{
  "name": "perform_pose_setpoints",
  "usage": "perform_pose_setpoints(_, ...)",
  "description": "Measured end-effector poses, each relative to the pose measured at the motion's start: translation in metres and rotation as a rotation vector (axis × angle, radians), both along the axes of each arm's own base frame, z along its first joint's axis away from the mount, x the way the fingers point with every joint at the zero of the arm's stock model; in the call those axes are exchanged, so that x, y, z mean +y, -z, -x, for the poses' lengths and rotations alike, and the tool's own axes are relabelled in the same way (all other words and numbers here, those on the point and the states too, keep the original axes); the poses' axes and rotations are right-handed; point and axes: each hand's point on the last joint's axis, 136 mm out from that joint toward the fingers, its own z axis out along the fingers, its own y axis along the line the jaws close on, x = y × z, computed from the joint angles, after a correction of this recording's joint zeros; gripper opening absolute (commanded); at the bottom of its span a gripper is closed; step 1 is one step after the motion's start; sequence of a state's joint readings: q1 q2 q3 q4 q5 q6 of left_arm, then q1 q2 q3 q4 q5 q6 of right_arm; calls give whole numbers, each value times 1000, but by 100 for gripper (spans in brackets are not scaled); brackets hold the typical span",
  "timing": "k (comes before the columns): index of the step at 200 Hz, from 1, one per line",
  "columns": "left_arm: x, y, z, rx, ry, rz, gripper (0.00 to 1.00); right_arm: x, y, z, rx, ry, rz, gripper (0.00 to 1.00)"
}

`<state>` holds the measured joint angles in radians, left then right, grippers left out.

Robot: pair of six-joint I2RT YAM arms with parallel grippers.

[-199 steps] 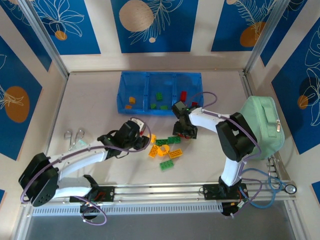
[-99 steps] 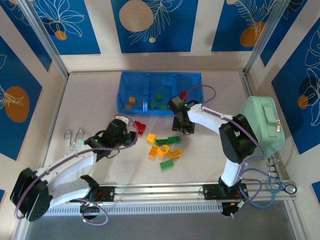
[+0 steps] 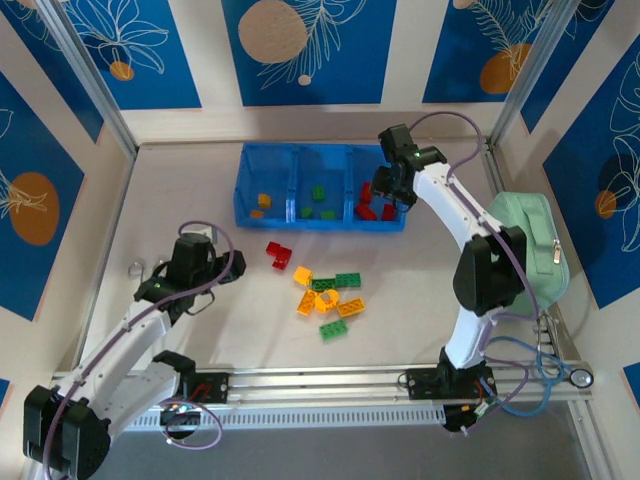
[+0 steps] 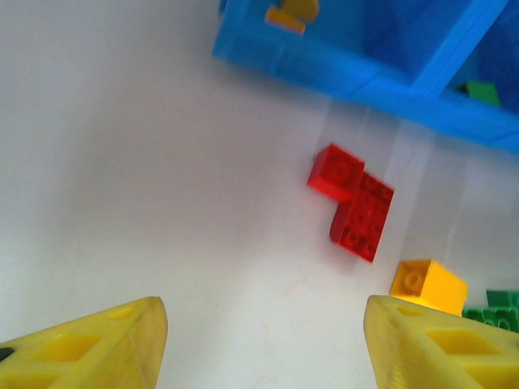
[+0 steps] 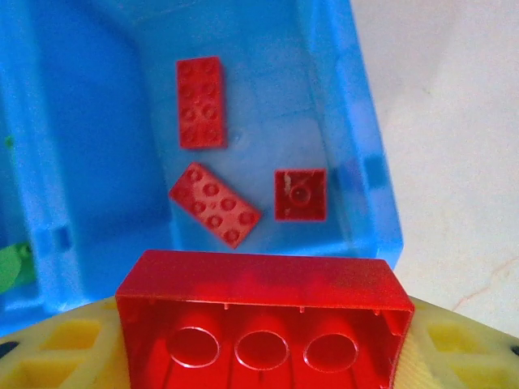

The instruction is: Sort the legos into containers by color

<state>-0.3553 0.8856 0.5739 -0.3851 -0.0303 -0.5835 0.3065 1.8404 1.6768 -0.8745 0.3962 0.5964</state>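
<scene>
Top external view: my right gripper (image 3: 385, 188) hangs over the right-hand compartment of the blue bin (image 3: 296, 224), where red bricks (image 3: 368, 210) lie. Green bricks (image 3: 318, 193) are in the middle compartment and orange bricks (image 3: 262, 203) in the left. My left gripper (image 3: 200, 260) is well above the table (image 3: 180, 190), near a joined red pair (image 3: 278, 253). A loose heap (image 3: 325, 297) of yellow and green bricks lies just past it.

Left wrist view: my yellow fingers (image 4: 89, 344) stand wide apart with nothing between them. The red pair (image 4: 354, 203) lies flat ahead, apart from the bin wall.

Right wrist view: my jaws are closed on a single red brick (image 5: 261, 312), hollow underside toward the camera, above three red ones on the compartment floor.

I judge these bricks light, rigid and glossy, so likely to slip. The red pair is best pinched across its flat side walls, low down, not over the studs. It may come apart at the joint if squeezed unevenly.
</scene>
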Motion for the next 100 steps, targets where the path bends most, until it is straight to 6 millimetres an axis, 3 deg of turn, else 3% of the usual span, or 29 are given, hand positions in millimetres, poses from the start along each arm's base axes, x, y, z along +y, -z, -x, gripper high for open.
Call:
perform_pose_setpoints(38, -9, 22, 13, 83, 17, 63, 65, -11, 28, -34, 70, 6, 11, 50)
perform_pose_setpoints(86, -11, 23, 12, 86, 26, 64, 65, 7, 28, -58, 64, -34, 8, 54)
perform_pose_setpoints(100, -11, 23, 12, 87, 27, 63, 65, 10, 34, -59, 78, -46, 15, 60)
